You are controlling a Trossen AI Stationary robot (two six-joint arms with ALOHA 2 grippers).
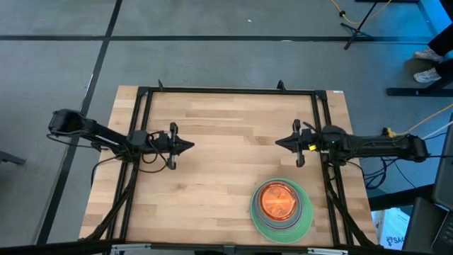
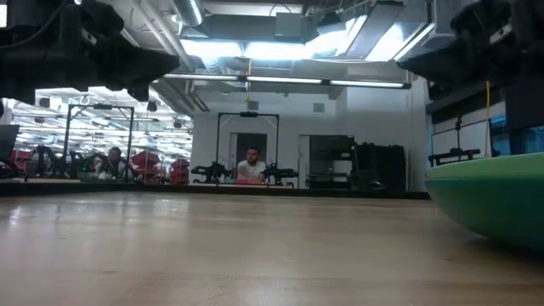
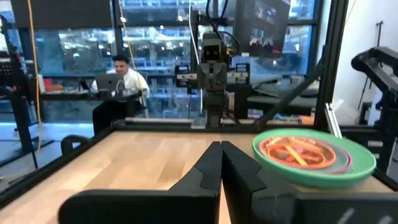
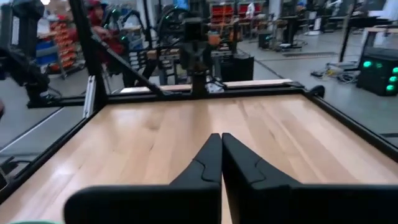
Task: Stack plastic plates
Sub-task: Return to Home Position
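Note:
A single stack of plastic plates [image 1: 282, 205] rests on the table near its near right corner: a large green plate at the bottom, smaller ones nested in it, an orange one on top. The stack also shows in the left wrist view [image 3: 313, 155] and, as a green rim, in the low view [image 2: 493, 200]. My left gripper [image 1: 191, 146] hovers over the table's left half, shut and holding nothing. My right gripper [image 1: 277, 142] hovers over the right half, facing it, also shut and holding nothing.
A black metal frame [image 1: 226, 91] runs along the table's far edge and down both sides. Bare wooden tabletop [image 1: 226, 163] lies between the two grippers and left of the stack. A person sits at a desk [image 3: 121, 81] beyond the table.

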